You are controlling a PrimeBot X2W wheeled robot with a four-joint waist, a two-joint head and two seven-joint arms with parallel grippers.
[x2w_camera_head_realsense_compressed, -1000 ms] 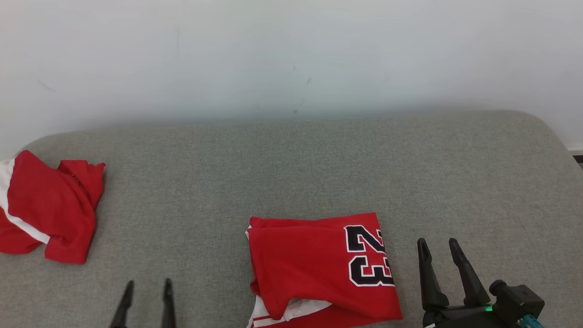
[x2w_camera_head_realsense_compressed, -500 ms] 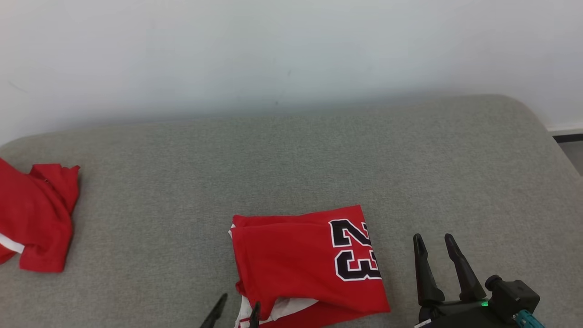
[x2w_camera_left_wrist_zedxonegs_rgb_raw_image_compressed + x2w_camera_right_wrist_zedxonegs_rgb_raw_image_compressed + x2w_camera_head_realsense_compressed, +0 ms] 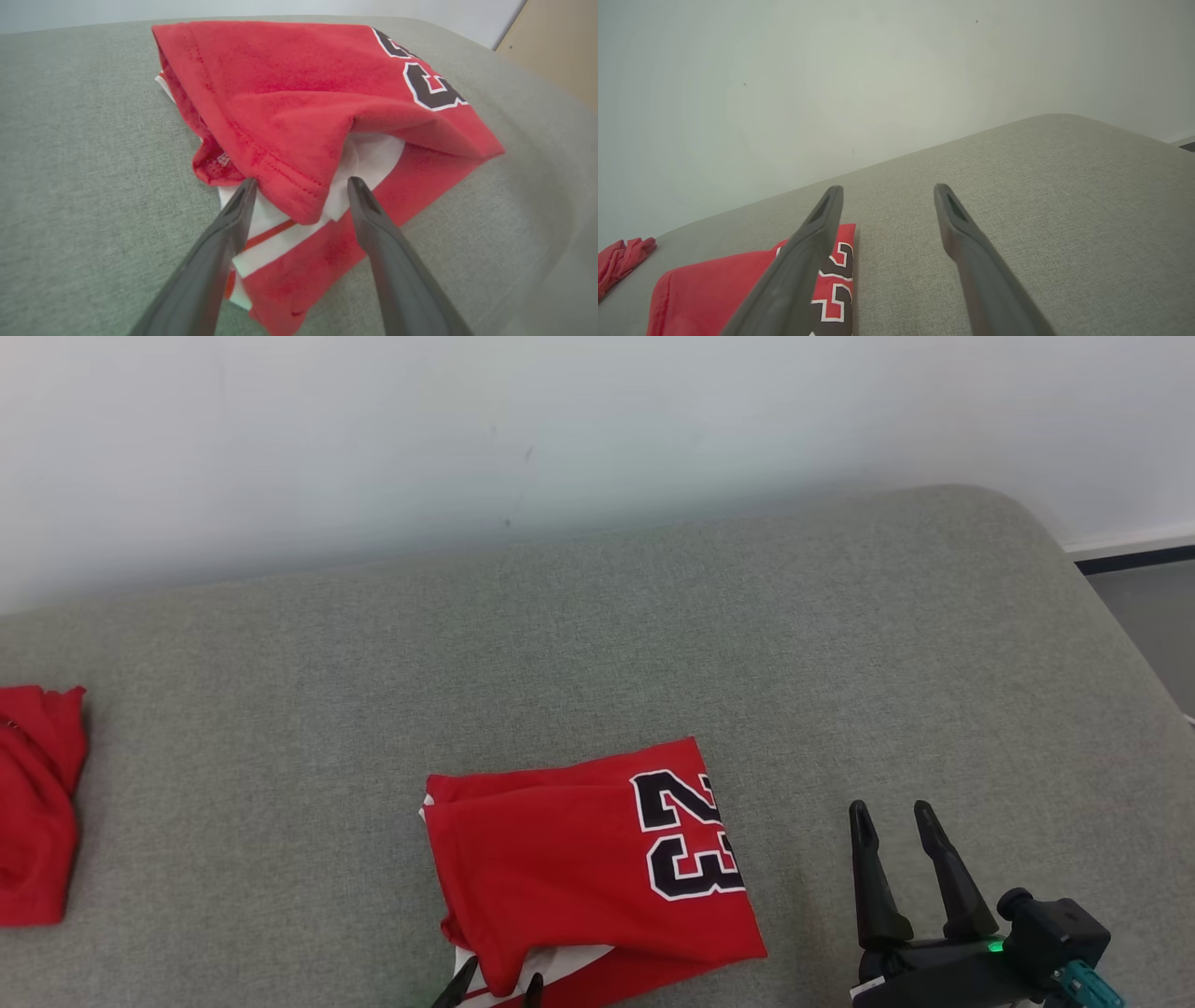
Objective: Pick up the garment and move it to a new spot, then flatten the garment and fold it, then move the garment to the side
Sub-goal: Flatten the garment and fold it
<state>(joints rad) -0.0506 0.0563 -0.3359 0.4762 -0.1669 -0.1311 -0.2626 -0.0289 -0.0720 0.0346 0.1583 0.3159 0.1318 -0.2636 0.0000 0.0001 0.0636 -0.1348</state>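
Both sets of jaws wide, nothing held.

Garment (image 3: 579, 868): red jersey with a black "23", lying folded on the grey cushion (image 3: 653, 644) near its front edge, about mid-width in the head view. Top layer is rumpled along its near edge. The near-left corner is loose: the red hem flap is lifted, with a white panel and a striped layer showing underneath.

Left gripper (image 3: 302, 182) is at that corner, fingers straddling the hem flap. Tips touching or just short of the cloth, can't tell from the wrist view. Right gripper (image 3: 890, 807) is just beside the garment's right edge, apart from it, over bare cushion.

My read: fold isn't done yet, the loose corner needs straightening before the move to the side.

Risks:
- Left closes on the top flap only, so the lift peels one layer and the fold opens. Cause: layers are offset at that corner and the flap sits proud.
- One-corner grab with right off the cloth: garment hangs from one point and the stack collapses.
- Drag instead of lift: the textured cushion catches the bottom layer and the top slides off.
- Approach too low: tips dig into the soft cushion.

Pose: left fingers low, at a shallow angle along the cushion, pointing away from the robot into the corner. Right fingers tilted up toward the wall (image 3: 560, 411), raised off the cushion by the look of it.

Second red garment (image 3: 37, 803) is crumpled at the cushion's far left, well apart.
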